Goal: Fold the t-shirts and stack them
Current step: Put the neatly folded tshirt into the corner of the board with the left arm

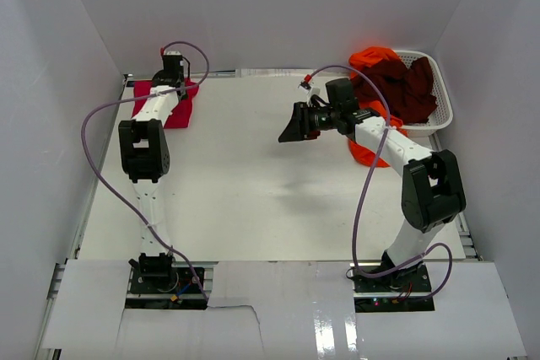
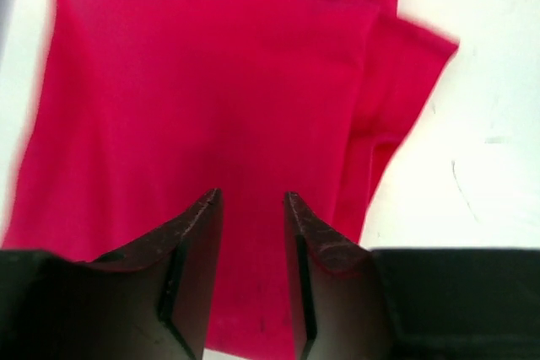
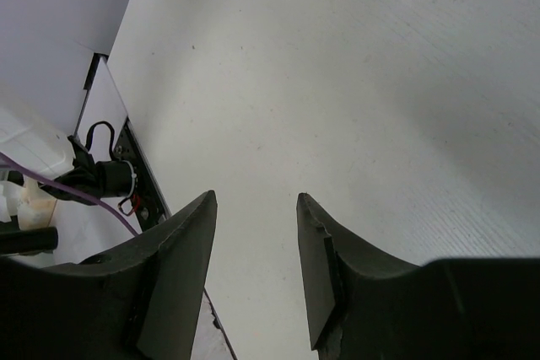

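Right jaws hang apart and empty over the bare table [image 1: 253, 208], pointing left, so the unfolded t-shirts lie behind them, far right. There the dark maroon tee [image 1: 405, 90] and the orange tee [image 1: 371, 56] sit crumpled in the white mesh basket [image 1: 445, 111], orange spilling over its near rim, and the right arm is clearly nearer. Far left corner: left jaws stand apart, gripping nothing, just above the crimson t-shirt [image 2: 211, 82], which lies folded flat in a rough rectangle with a sleeve layer showing at one side.
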`<state>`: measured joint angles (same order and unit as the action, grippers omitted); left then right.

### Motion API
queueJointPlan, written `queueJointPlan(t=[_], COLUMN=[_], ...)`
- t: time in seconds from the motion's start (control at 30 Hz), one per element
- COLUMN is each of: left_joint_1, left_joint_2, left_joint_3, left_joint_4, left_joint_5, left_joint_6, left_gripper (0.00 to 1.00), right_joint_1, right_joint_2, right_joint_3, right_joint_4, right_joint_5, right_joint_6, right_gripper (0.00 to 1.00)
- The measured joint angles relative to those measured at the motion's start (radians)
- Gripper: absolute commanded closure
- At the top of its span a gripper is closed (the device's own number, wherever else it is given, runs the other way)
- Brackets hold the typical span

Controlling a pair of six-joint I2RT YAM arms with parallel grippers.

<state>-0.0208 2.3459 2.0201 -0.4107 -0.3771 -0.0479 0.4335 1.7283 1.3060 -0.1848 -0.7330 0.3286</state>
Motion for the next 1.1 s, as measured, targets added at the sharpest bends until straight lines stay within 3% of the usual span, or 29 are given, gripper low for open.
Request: queueJointPlan(t=[0.2,0.67,0.93,1.1], left_joint_1=[0.011,0.106,0.137,0.144], left_joint_2=[-0.005,0.019,0.094,0.182], left_joint_3=[-0.097,-0.074,0.036,0.188], left_joint_4=[-0.055,-0.087,-0.081,-0.111], left_joint_5=[0.068,0.183,0.194,0.179], left_joint_6=[-0.067,-0.142,-0.151,-0.148], left_gripper=[0.53,0.53,0.53,0.48], right_joint_1=[0.001,0.001,0.001,0.001], right_joint_2=[-0.032,-0.038,-0.038,-0.038], right_joint_3=[-0.018,-0.041,-0.041,-0.041], right_joint_4=[0.000,-0.011,-0.029,-0.043], right_joint_5=[0.001,0.005,0.005,0.015], right_joint_6=[-0.006,-0.024,-0.026,-0.031], right_gripper=[0.51,0.51,0.51,0.51])
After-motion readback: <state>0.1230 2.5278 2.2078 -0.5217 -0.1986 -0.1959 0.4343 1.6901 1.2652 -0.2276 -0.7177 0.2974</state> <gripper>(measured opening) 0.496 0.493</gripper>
